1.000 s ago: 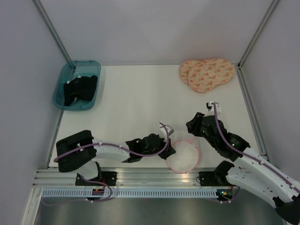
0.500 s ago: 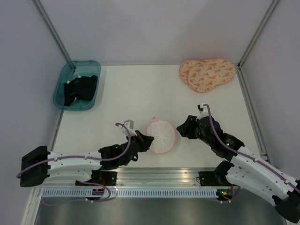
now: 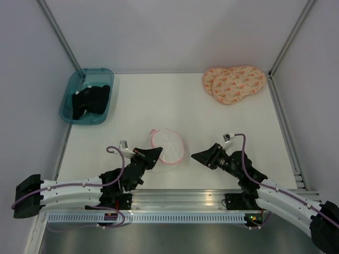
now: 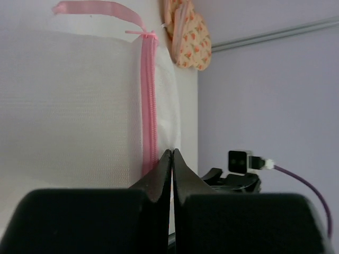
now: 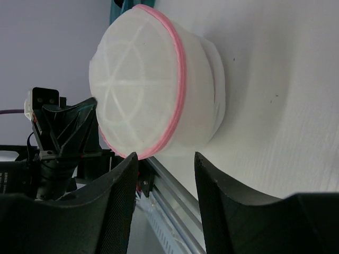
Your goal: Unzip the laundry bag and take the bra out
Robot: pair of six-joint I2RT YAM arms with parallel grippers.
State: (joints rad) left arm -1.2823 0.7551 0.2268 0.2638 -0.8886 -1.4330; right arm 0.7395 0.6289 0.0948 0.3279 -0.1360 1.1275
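Note:
The laundry bag (image 3: 168,145), white mesh with pink edging, is upright with its round face up near the table's front middle. Its pink zip (image 4: 148,106) looks closed along the length in view. My left gripper (image 3: 157,152) is shut, its tips (image 4: 172,151) pinching the bag's edge beside the zip. My right gripper (image 3: 197,156) is open and empty just right of the bag, not touching it; in the right wrist view the bag's round face (image 5: 137,84) fills the space ahead of the gripper (image 5: 165,159). The bra does not show as a separate thing; the bag looks filled with white.
A peach patterned pad (image 3: 234,83) lies at the back right. A teal bin (image 3: 68,106) with black clothing (image 3: 91,99) stands at the back left. The metal rail runs along the near edge (image 3: 169,198).
My left gripper has pulled back to the left and the bag has come with it, from the front right of centre to the middle. My right gripper has come down and left, following the bag.

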